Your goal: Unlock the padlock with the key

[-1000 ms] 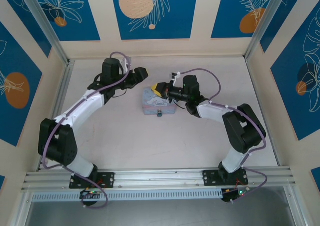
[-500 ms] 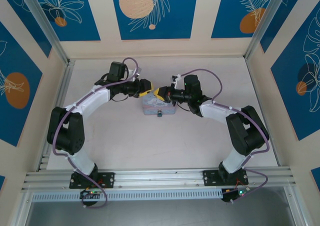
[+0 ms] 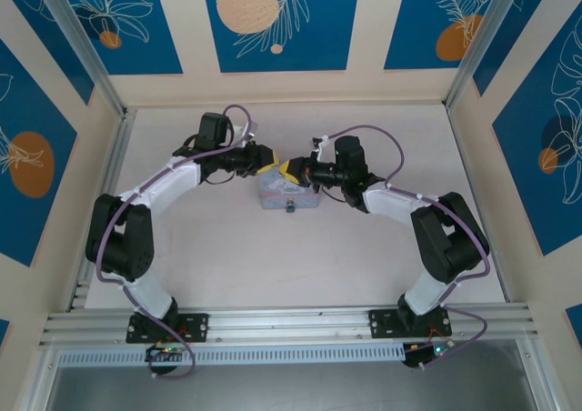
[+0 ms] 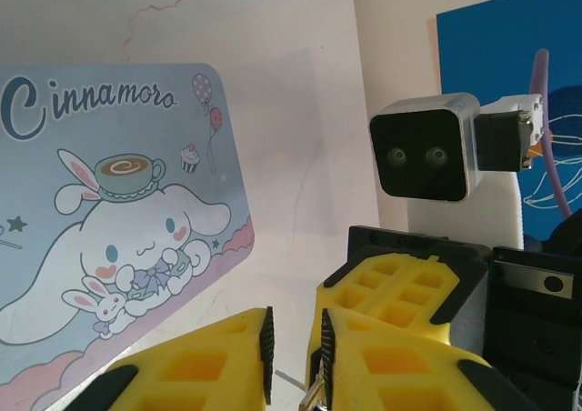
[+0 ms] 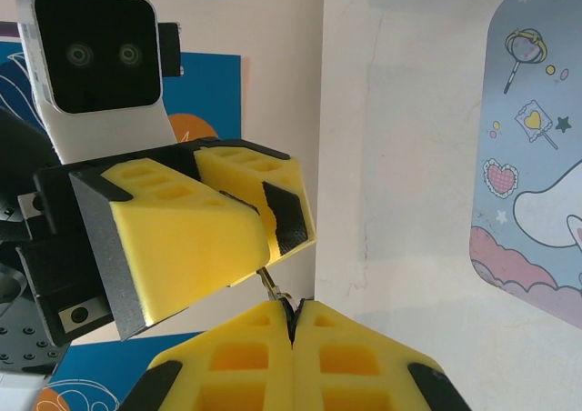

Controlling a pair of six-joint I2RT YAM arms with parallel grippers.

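The left arm has moved in a little from just beyond the tin's far left corner, and the left gripper now meets the right gripper tip to tip over the far edge of the tin; its fingers have drawn in to a narrow slit. The right gripper is clamped tight on the key, a thin metal sliver that sticks out of the seam between its pads and runs up under the left gripper's tips. Whether the left pads already pinch the key cannot be told.

The tin lies flat with its cartoon lid closed, so nothing inside it can be seen. The padlock sits at the middle of the tin's near edge, below both grippers and apart from them; how it is fastened there is too small to make out.

The tin stands mid-table, well apart from both side rails. Bare tabletop lies open between it and the arm bases, and also behind the grippers toward the back wall
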